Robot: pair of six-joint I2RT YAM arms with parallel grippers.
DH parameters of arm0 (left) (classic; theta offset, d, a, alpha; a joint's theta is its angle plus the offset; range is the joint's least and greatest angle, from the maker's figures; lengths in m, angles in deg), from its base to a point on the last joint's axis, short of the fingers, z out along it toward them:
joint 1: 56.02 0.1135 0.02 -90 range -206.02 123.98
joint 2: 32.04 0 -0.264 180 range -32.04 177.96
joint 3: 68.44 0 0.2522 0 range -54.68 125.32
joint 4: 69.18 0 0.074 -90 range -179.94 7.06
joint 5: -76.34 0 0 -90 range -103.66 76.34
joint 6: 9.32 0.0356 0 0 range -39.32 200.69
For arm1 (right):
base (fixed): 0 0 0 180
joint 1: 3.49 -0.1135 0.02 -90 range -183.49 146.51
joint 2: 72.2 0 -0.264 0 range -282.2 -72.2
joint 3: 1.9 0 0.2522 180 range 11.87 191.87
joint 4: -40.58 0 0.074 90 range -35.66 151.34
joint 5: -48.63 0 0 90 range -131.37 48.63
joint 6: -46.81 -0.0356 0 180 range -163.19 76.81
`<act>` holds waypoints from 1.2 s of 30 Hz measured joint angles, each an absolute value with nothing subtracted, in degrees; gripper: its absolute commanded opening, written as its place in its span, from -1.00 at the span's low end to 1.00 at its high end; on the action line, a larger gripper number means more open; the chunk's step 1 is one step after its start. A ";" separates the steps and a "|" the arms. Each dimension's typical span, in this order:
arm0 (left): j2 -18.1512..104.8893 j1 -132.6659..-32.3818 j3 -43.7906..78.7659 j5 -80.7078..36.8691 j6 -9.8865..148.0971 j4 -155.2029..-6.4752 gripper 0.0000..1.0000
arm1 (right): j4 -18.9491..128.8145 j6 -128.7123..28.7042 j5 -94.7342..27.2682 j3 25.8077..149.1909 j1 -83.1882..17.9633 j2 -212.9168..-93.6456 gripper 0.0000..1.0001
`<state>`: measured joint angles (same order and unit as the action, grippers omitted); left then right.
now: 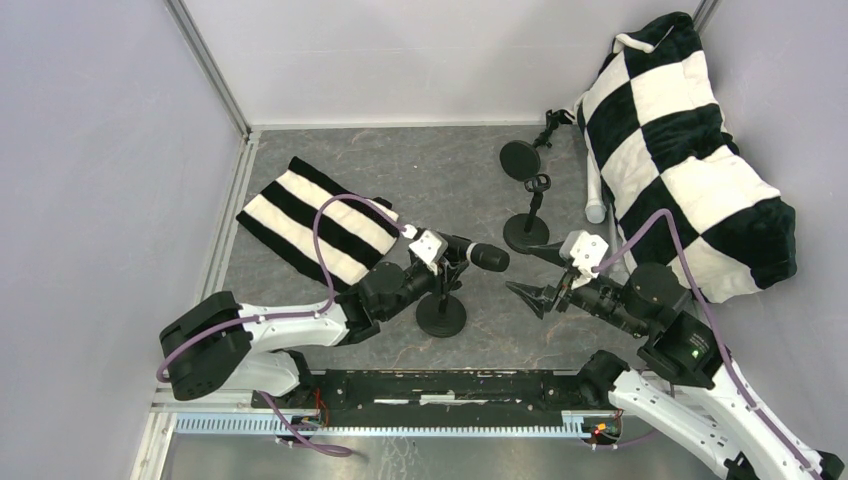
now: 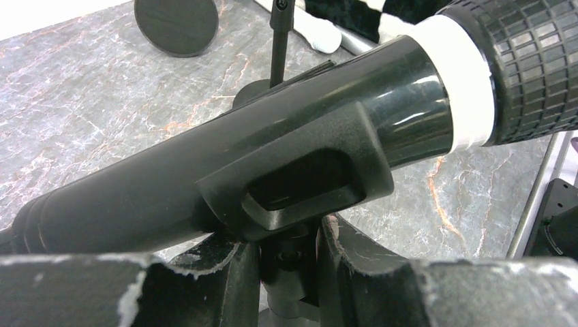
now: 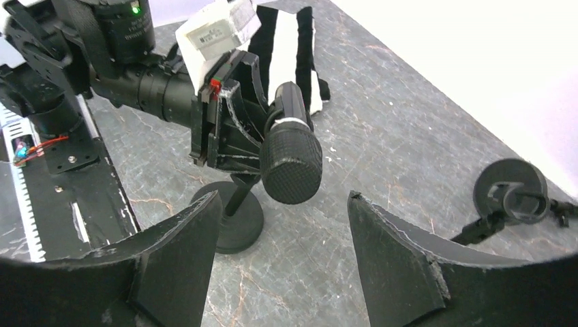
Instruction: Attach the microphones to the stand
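Black microphone [image 1: 480, 254] clipped on stand [image 1: 441, 318], white label [image 3: 211, 34] illegible

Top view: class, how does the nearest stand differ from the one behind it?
The nearest stand holds the black microphone in its clip; the stand behind has an empty clip. The left gripper is shut on the nearest stand's neck; nothing touches the stand behind. Both stand upright on round black bases.

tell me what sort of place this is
Probably a robot test cell: plain pale walls on metal frame posts box in a grey marble-look tabletop, with staged props, desk microphone stands and a checkered plush.
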<state>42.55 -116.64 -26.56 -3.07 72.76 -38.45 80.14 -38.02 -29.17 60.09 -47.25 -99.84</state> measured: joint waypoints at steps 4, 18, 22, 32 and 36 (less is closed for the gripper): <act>42.59 -116.75 -24.55 -1.87 72.81 -42.10 -0.96 | 80.05 -38.76 -31.88 57.01 -47.25 -97.11 0.48; 46.07 -113.54 -23.11 4.23 80.06 -35.61 -0.96 | 75.37 -40.38 -37.54 50.41 -47.25 -93.19 0.46; 52.10 -106.11 -18.21 -0.55 79.97 -31.96 -0.96 | 73.54 -40.45 -37.69 48.62 -47.25 -93.17 0.46; 74.70 -92.01 2.35 -14.30 79.89 -21.99 -0.96 | 70.13 -40.93 -39.51 42.52 -47.25 -93.02 0.46; 84.36 -89.30 11.38 -19.05 79.84 -17.65 -0.96 | 68.97 -40.16 -40.45 42.04 -47.25 -93.19 0.46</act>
